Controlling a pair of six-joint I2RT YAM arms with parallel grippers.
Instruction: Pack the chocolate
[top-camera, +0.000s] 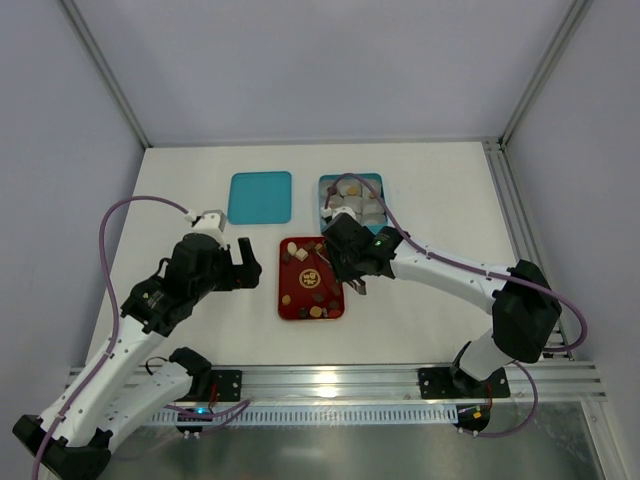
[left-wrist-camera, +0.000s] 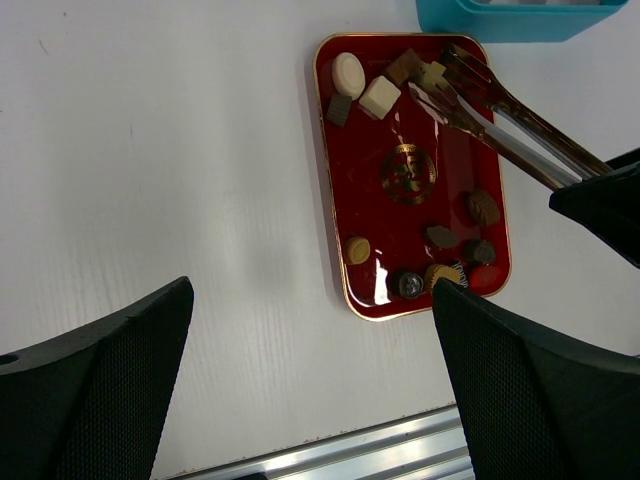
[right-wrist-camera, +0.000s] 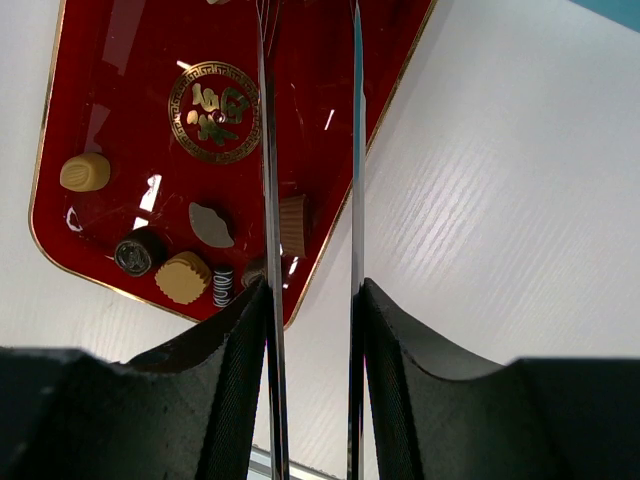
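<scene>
Several chocolate pieces lie in the red tray (top-camera: 296, 300): a cream oval (left-wrist-camera: 348, 73), a cream square (left-wrist-camera: 379, 97) and brown ones at its far end, and a tan piece (left-wrist-camera: 357, 250) and dark round pieces (left-wrist-camera: 409, 284) at its near end. My right gripper (top-camera: 350, 262) is shut on metal tongs (left-wrist-camera: 520, 135). Their blades (right-wrist-camera: 268, 150) stand slightly apart over the tray (right-wrist-camera: 110, 110). Their tips reach the far-end pieces, next to a light square (left-wrist-camera: 432, 75); I cannot tell if they grip anything. My left gripper (top-camera: 245, 265) is open and empty over bare table left of the tray.
A teal box (top-camera: 325, 185) holding pale paper cups (top-camera: 350, 205) stands behind the tray. A teal lid (top-camera: 261, 197) lies flat to its left. An aluminium rail (top-camera: 330, 380) runs along the table's near edge.
</scene>
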